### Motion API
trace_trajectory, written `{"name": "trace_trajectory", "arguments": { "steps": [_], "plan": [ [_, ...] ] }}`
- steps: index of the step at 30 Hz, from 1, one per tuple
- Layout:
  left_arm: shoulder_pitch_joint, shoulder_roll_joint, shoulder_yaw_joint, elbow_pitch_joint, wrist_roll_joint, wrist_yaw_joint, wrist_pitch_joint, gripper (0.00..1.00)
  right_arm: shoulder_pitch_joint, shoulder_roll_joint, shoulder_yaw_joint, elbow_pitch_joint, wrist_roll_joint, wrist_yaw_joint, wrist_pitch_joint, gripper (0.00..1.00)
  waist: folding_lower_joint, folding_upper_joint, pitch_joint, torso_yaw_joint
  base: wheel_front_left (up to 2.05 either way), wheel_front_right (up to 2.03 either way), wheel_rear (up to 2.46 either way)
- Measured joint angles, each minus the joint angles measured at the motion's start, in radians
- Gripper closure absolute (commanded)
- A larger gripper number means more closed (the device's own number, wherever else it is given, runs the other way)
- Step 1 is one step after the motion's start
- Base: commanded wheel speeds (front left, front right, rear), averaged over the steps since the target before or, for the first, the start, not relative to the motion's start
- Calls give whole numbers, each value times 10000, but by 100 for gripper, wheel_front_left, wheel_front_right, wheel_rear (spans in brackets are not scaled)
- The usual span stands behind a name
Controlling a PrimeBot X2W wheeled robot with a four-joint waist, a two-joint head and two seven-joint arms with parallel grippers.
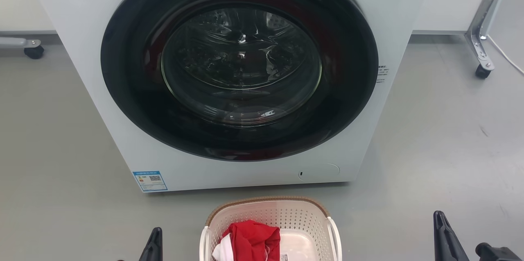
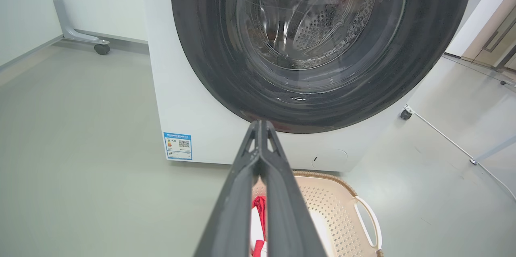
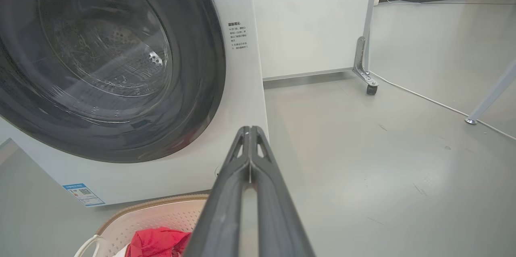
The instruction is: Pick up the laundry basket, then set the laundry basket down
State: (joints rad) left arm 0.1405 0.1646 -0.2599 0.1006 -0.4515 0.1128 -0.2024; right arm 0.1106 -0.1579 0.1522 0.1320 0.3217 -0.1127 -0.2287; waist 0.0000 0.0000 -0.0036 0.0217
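Observation:
The laundry basket (image 1: 303,220), cream-white with perforated sides and a brown rim, stands on the floor at the bottom centre of the head view, just in front of the washing machine. Red and white clothes (image 1: 251,240) lie in it. My left gripper (image 1: 154,236) is at the basket's left, apart from it, and my right gripper (image 1: 440,222) is well off to its right. In the left wrist view the left gripper (image 2: 261,124) is shut and empty above the laundry basket (image 2: 342,208). In the right wrist view the right gripper (image 3: 250,130) is shut and empty beside the laundry basket (image 3: 161,216).
A white front-loading washing machine (image 1: 229,162) with a shut round dark door stands close behind the basket. Castered panel legs (image 1: 481,48) stand on the grey floor at the back right and back left (image 1: 32,50). A white cable (image 3: 427,101) runs over the floor at the right.

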Motion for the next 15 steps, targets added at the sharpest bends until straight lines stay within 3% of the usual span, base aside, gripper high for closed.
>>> {"name": "trace_trajectory", "arguments": {
  "steps": [15],
  "plan": [
    [-214,-174,631,303,-2138,-433,606,100,-277,215,-516,295,2351,395,640,100,0,0,10,-41,0,0,0]
  ]
}}
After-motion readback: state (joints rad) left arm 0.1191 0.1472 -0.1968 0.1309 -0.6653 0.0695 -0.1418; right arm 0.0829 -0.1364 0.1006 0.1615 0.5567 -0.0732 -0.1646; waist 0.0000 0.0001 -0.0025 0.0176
